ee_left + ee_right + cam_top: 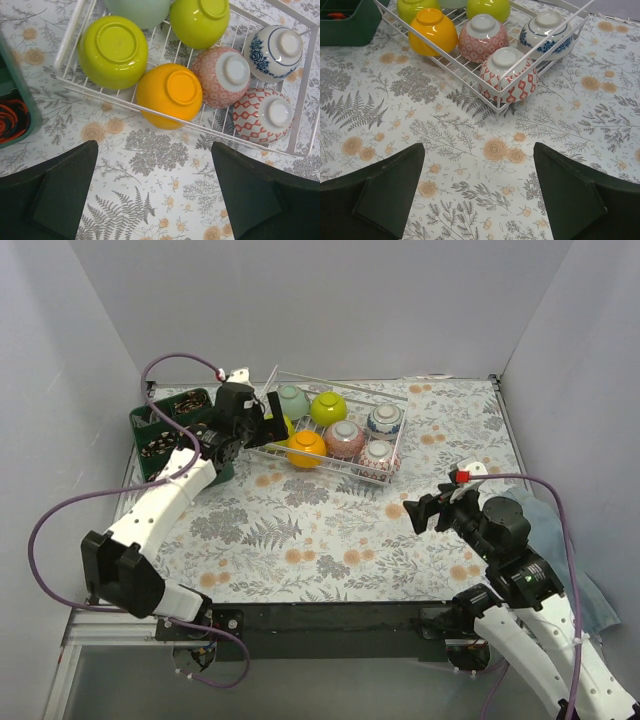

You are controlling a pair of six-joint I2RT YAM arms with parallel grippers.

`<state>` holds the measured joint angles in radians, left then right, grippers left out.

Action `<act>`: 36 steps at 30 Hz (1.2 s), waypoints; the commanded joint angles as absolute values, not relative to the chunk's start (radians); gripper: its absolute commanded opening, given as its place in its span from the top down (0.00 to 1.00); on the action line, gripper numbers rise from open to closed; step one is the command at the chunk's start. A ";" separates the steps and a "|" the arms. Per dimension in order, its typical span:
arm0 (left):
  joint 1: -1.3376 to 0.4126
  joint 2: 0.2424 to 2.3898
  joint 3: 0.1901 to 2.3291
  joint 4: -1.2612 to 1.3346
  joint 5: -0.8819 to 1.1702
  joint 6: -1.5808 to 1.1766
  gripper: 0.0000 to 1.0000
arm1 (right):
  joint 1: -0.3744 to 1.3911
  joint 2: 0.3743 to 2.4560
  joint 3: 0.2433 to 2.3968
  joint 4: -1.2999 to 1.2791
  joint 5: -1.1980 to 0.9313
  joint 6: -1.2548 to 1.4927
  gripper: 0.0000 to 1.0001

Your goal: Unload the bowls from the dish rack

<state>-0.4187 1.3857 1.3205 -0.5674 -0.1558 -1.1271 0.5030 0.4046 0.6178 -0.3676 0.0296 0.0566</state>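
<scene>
**A:** How does the left tool (152, 165) stand?

**B:** Released and spread wide, with nothing between its fingers (60, 195). It hovers over the worktop (150, 210) just outside the dish rack (73, 36), on the rack's near long side, toward its left end.

**A:** What lies closest to it?

**B:** The orange bowl (169, 95), foot up, right at the rack's near rail. That thin white rail crosses in front of the bowl, between it and the tool.

**A:** And the right tool (477, 160)?

**B:** Also released and empty, fingers wide apart. It is well apart from the rack, off the rack's near right corner.

**A:** What sits in that corner?

**B:** The red-diamond bowl (507, 75), upside down, tucked behind the rack's corner wires.

**A:** And the other bowls?

**B:** All are in the rack, and all are turned over.
- One lime-yellow bowl (112, 50) is at the rack's left end, beside the orange one.
- The pale green bowl (137, 7) and the second lime-yellow bowl (202, 20) lie along the rack's far side.
- The pink-patterned bowl (220, 75) is in the rack's middle.
- The blue-and-white bowl (275, 50) is at the rack's right end, behind the red-diamond one.

**A:** Anything beside the rack?

**B:** A dark green tray (170, 425), just off the rack's left end.
</scene>
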 commanded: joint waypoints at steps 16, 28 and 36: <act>-0.629 1.868 1.804 -0.752 -0.391 -0.868 0.02 | 0.508 0.698 0.764 -0.448 -0.049 0.103 0.01; -0.773 2.045 1.859 -0.700 -0.661 -0.632 0.02 | 0.508 0.850 0.815 -0.460 -0.072 0.198 0.02; -0.807 2.151 1.927 -0.733 -0.690 -0.591 0.02 | 0.508 0.842 0.784 -0.445 -0.110 0.216 0.01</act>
